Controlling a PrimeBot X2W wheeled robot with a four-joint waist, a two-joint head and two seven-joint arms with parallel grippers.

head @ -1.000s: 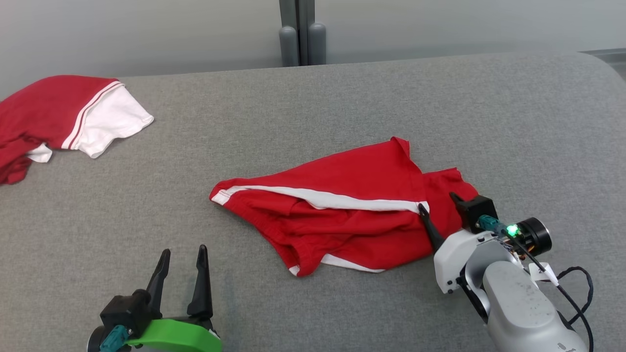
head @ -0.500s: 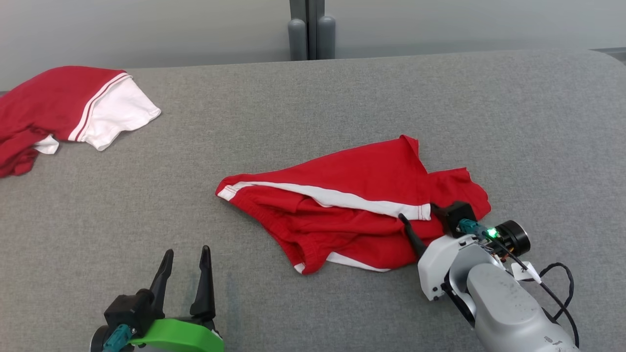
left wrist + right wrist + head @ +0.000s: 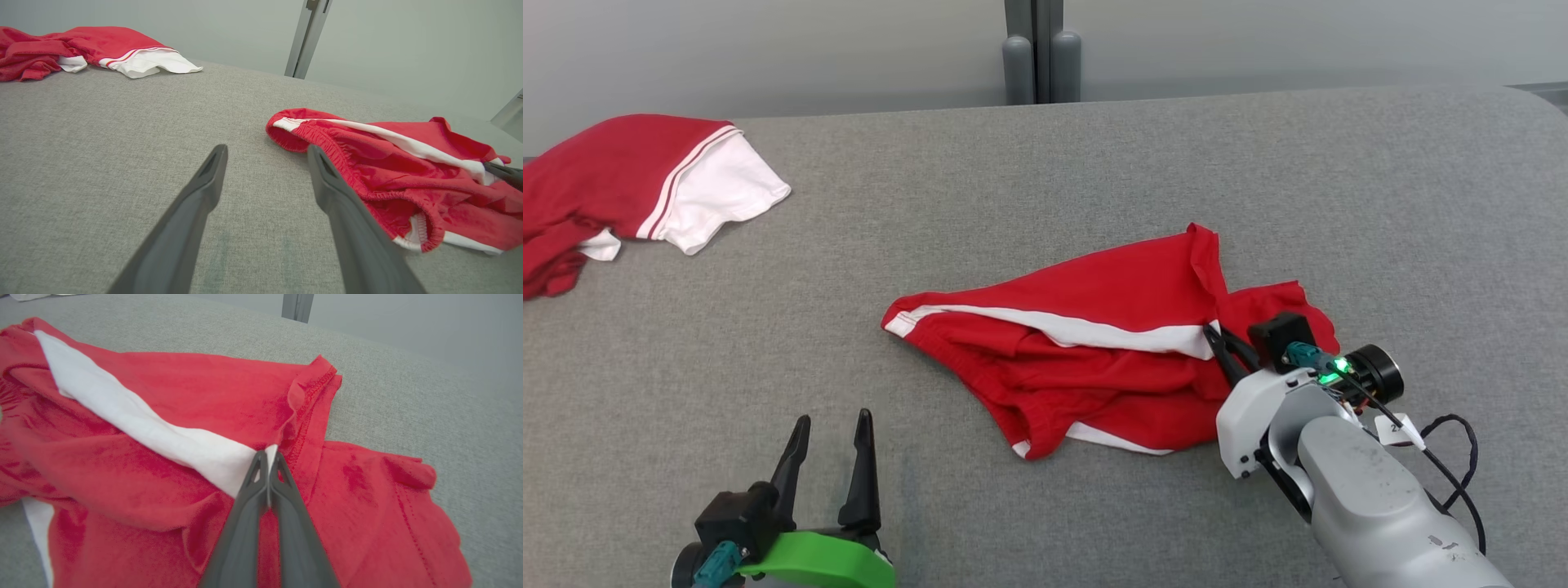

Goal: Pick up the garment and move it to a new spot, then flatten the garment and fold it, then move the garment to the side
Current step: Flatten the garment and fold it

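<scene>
The garment (image 3: pixel 1094 343) is a pair of red shorts with a white side stripe, lying crumpled in the middle of the grey padded surface. My right gripper (image 3: pixel 1213 331) is shut on the garment at the right-hand end of the white stripe. In the right wrist view the fingertips (image 3: pixel 268 455) pinch the cloth (image 3: pixel 163 396) where the white band meets a red seam. My left gripper (image 3: pixel 829 418) stands open at the lower left, apart from the shorts and holding nothing. In the left wrist view its right finger (image 3: pixel 327 179) lies just short of the elastic waistband (image 3: pixel 388 163).
A second red and white garment (image 3: pixel 629 188) lies bunched at the far left edge of the surface (image 3: pixel 1013 188). A grey post (image 3: pixel 1041 53) stands behind the far edge. A black cable (image 3: pixel 1462 457) loops off my right wrist.
My right gripper has gone from open to shut, pinching the end of the white stripe, and the cloth there has bunched up a little. The left arm has stayed put.
</scene>
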